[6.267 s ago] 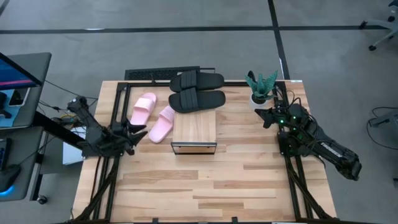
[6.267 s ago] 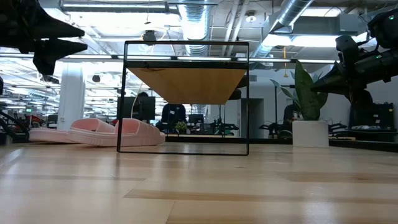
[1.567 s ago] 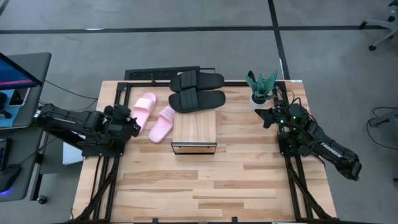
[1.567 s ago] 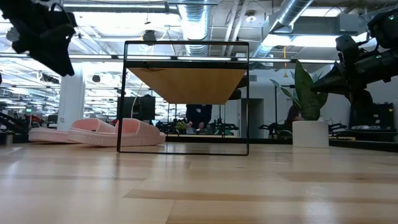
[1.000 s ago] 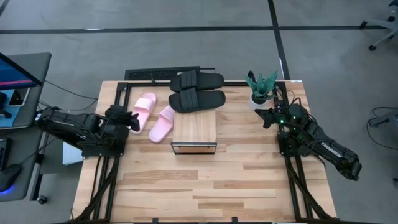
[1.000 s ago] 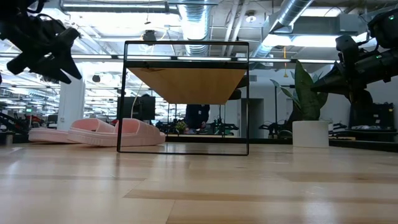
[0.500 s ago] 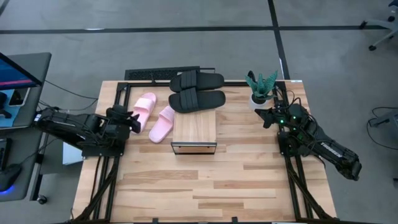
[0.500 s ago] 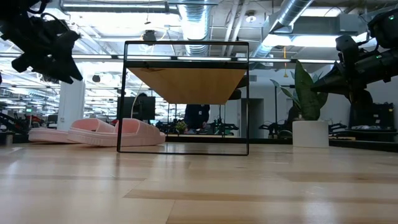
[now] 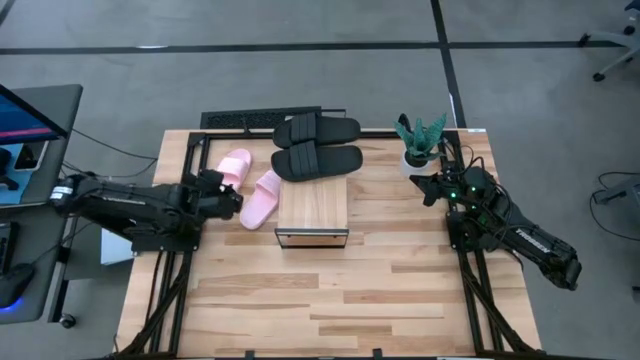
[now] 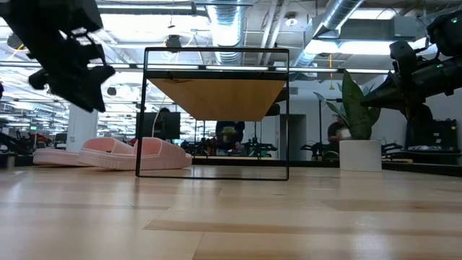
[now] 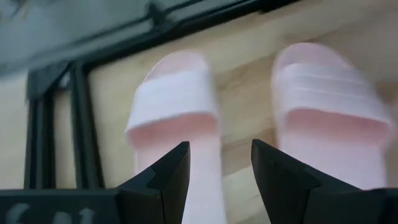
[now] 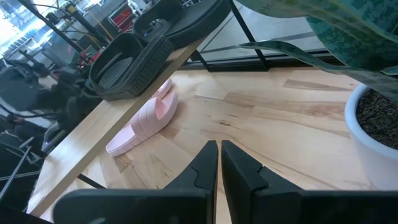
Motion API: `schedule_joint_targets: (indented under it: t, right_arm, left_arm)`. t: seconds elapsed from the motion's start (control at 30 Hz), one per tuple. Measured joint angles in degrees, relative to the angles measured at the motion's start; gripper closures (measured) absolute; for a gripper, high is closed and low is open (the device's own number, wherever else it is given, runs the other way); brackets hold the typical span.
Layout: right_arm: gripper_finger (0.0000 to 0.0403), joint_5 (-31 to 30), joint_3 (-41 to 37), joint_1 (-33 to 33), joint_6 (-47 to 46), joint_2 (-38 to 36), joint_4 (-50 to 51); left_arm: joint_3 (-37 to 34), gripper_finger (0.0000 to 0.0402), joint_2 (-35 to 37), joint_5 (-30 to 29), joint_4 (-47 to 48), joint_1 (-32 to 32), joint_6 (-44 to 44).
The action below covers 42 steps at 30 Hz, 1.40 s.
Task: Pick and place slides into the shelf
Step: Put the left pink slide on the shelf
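Wooden table (image 9: 330,290): pink slides (image 9: 247,185), shelf (image 9: 313,212), potted plant (image 9: 419,142); black slides (image 9: 317,146) atop shelf.

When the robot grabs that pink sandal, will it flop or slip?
Probably neither. The pink sandal looks thick and puffy like foam, so it is likely light and only a bit bendy. Its wide strap gives the open left gripper something to pinch. It lies flat on the table, so it should slide rather than roll or tip.

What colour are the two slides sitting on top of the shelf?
The slides on the shelf are black, seen best in the high view.
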State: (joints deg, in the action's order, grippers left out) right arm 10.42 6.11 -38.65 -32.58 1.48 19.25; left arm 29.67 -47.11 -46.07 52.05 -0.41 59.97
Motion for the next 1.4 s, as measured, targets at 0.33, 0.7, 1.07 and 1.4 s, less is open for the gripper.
schedule_joint_targets:
  t: [0.33, 0.7, 1.07, 1.4]
  right_arm:
    - [0.039, 0.0, 0.0, 0.0, 0.0, 0.0, 0.0]
    - [0.039, 0.0, 0.0, 0.0, 0.0, 0.0, 0.0]
    - [0.039, 0.0, 0.0, 0.0, 0.0, 0.0, 0.0]
    - [0.039, 0.0, 0.0, 0.0, 0.0, 0.0, 0.0]
  left_arm:
    - [0.0, 0.0239, 2.9, 11.1, -4.5, 15.5, -1.3]
    - [0.0, 0.0239, 5.3, 22.4, -6.1, 31.2, -12.9]
    - [0.0, 0.0239, 2.8, 21.8, -2.0, 37.9, -17.6]
    - [0.0, 0.0239, -4.8, 21.6, -6.8, 38.7, -20.5]
